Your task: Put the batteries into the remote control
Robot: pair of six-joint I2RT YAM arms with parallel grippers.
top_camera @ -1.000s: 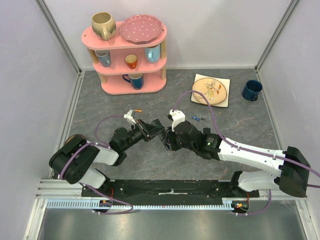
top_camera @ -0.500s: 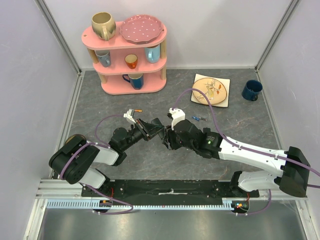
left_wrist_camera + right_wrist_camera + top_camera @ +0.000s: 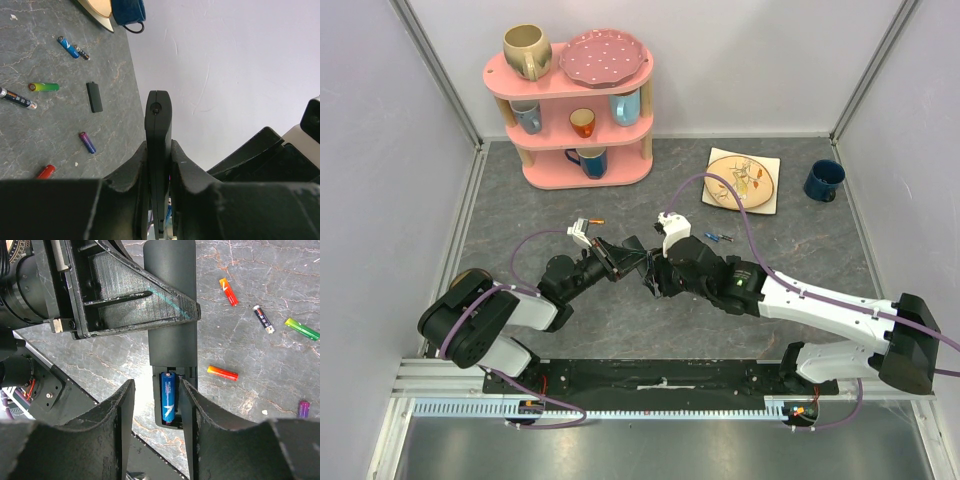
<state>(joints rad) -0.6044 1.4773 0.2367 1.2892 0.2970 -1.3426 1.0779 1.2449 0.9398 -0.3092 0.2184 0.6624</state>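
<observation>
Right gripper (image 3: 156,387) widens its jaws, freeing the blue battery (image 3: 168,396) into the remote control (image 3: 170,315) (left gripper (image 3: 159,150) clamps it edgewise): one cell apparently loaded.

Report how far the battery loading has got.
Done: one blue battery lies in the open bay of the remote control. In hand: the left hand clamps the remote control; the right hand stands open over the bay. Left: the slot beside it looks empty, an orange battery and others lie loose on the table, the bay is uncovered.
</observation>
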